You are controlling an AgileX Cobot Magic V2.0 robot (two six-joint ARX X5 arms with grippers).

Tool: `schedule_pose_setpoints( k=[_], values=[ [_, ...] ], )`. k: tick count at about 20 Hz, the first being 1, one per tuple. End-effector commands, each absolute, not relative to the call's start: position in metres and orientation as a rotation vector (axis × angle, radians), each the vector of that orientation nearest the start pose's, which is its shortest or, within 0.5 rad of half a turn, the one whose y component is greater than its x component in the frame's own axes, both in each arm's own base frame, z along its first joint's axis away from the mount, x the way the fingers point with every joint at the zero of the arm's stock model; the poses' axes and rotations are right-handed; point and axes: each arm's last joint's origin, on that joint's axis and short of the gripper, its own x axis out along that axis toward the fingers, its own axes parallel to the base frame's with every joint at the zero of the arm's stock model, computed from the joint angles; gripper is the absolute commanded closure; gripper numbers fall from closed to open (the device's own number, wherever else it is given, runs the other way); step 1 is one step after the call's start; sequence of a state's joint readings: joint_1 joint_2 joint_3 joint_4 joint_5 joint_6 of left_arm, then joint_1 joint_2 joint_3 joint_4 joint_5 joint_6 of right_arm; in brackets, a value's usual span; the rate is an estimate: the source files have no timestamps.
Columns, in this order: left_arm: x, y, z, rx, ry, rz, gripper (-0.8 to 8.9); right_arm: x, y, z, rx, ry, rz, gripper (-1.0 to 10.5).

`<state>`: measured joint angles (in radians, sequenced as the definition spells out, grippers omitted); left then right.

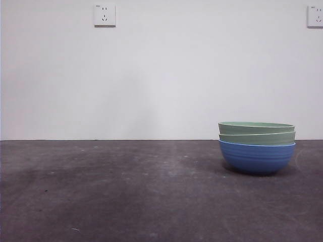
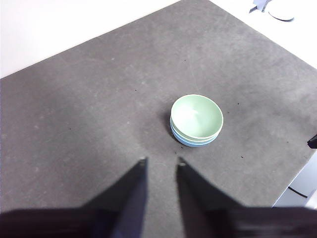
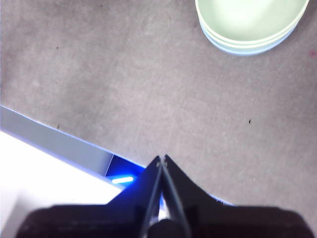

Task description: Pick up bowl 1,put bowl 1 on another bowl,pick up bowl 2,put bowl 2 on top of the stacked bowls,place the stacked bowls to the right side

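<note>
The stacked bowls (image 1: 257, 146) stand on the right part of the dark table: a blue ridged bowl (image 1: 257, 157) at the bottom with two pale green bowls (image 1: 256, 132) nested in it. The left wrist view shows the stack (image 2: 196, 120) from above, well ahead of my left gripper (image 2: 162, 161), which is open and holds nothing. In the right wrist view the stack (image 3: 247, 25) lies at the picture's edge, far from my right gripper (image 3: 162, 157), which is shut and empty near the table's edge. Neither arm shows in the front view.
The dark grey table mat (image 1: 126, 191) ends at a white wall with two sockets (image 1: 104, 15). The table's edge (image 3: 59, 141) runs close by the right gripper, with a blue light below it.
</note>
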<state>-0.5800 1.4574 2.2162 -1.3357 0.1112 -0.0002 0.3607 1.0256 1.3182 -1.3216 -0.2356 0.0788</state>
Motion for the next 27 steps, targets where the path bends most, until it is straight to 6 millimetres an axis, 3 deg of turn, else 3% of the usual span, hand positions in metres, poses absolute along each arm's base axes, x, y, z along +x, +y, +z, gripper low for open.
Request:
schedule_pose_setpoints(
  k=[1, 16, 18, 23, 25, 27],
  values=[
    [0.169, -0.115, 0.521, 0.154, 0.621, -0.672, 8.18, 0.139, 0.06, 0.374, -0.004, 1.051, 0.509, 9.5],
    [0.17, -0.115, 0.521, 0.171, 0.613, -0.666, 8.17, 0.139, 0.06, 0.374, 0.004, 1.054, 0.499, 9.4],
    [0.168, -0.106, 0.526, 0.203, 0.556, -0.622, 8.17, 0.139, 0.06, 0.374, 0.004, 1.054, 0.5, 9.4],
    [0.155, -0.073, 0.547, 0.16, 0.207, -0.599, 8.17, 0.139, 0.06, 0.374, 0.004, 1.054, 0.499, 9.4],
    [0.146, -0.056, 0.535, 0.138, 0.087, -0.569, 8.17, 0.139, 0.06, 0.374, 0.004, 1.054, 0.499, 9.4],
    [0.136, -0.04, 0.509, 0.133, 0.014, -0.477, 8.17, 0.139, 0.06, 0.374, 0.004, 1.054, 0.5, 9.4]
  ],
)
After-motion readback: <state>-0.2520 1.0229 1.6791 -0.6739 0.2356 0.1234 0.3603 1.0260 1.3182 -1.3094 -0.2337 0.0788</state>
